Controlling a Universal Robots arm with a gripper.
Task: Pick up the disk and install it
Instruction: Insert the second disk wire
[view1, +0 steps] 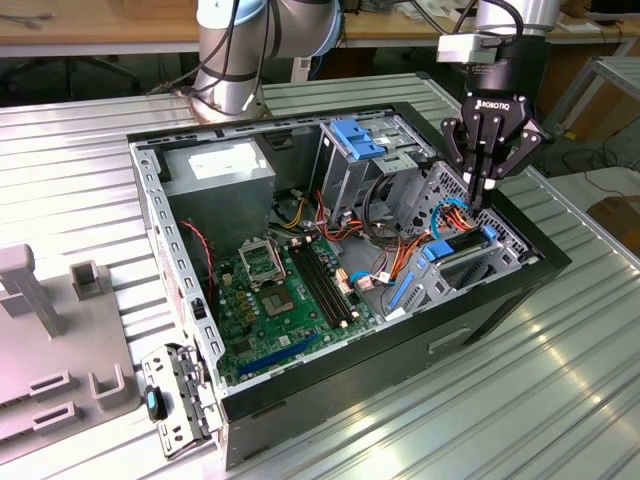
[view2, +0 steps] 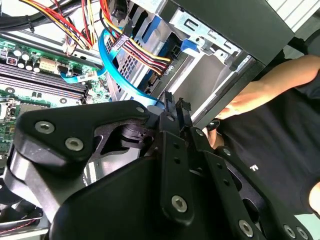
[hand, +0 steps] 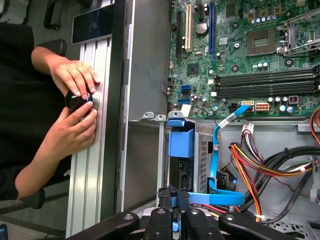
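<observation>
Disk (view1: 462, 247), dark with blue rails, sits in the cage; gripper (view1: 479, 196) pinched together above, holding a blue cable.

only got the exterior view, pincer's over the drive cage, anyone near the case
Observer: Yes. In the first wrist view a person's hands rest on the table's edge beside the case, around a small black knob.
Operator: is the pincer open
Observer: No. In that view the pincer is shut, with a bit of blue between its tips. That blue belongs to a cable.
</observation>
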